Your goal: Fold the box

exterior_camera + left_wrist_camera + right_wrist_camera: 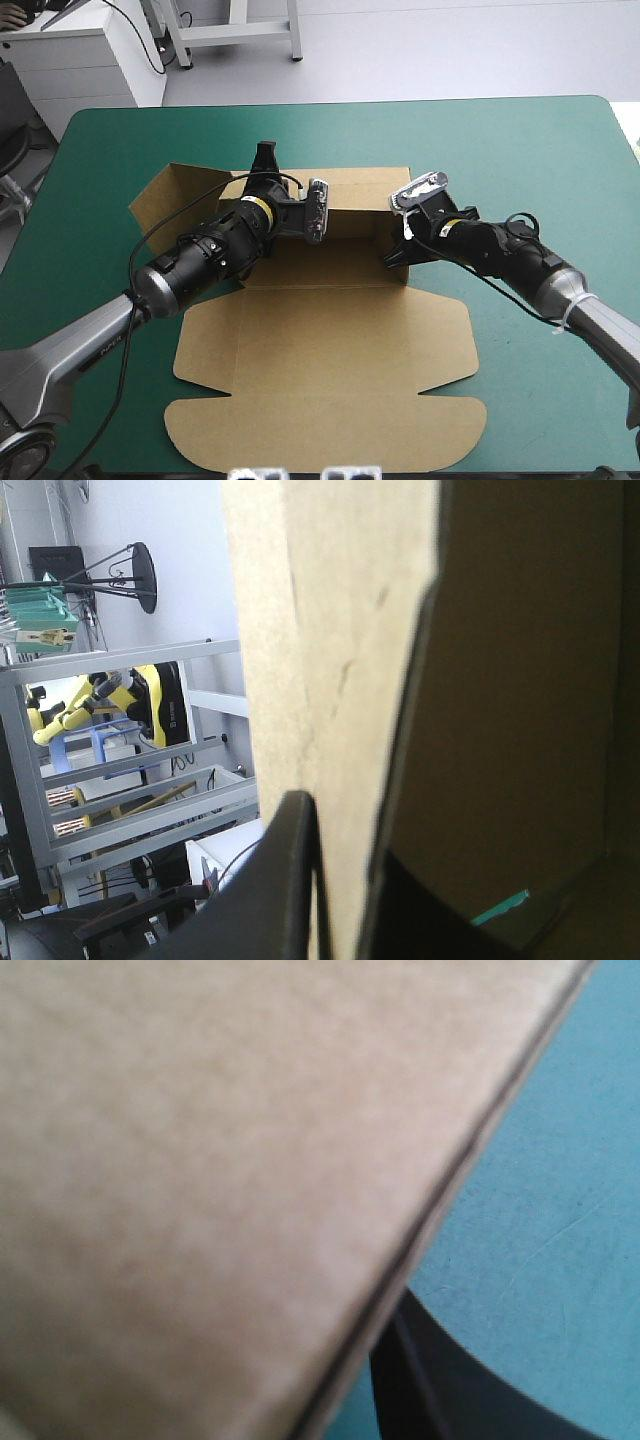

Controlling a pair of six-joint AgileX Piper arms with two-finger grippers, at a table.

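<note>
The box (330,340) sits in the mid of the teal-green table (540,140), long side across. Its near part, incl. the round-edged lid flap (320,435), lies flat on the cover. The far wall (350,195) stands up.

The left gripper (266,152) reaches over that wall near its left end. In the left wrist view the board runs right between the two black fingers (285,880), so the claw is narrow, pinching the wall. I think it holds there so the wall can't flop back down.

The right gripper (397,256) is at the box's right end, by the short side wall (406,225). In the right wrist view one finger (440,1390) is tight by the board's edge; the other is hidden behind the board. So prob. still part open, closing on the board, to keep that corner up.

The left side flap (165,200) leans out, not tucked yet. Approx. half the job is left, I'd say: the sides need tucking, w/ both walls kept up.
</note>
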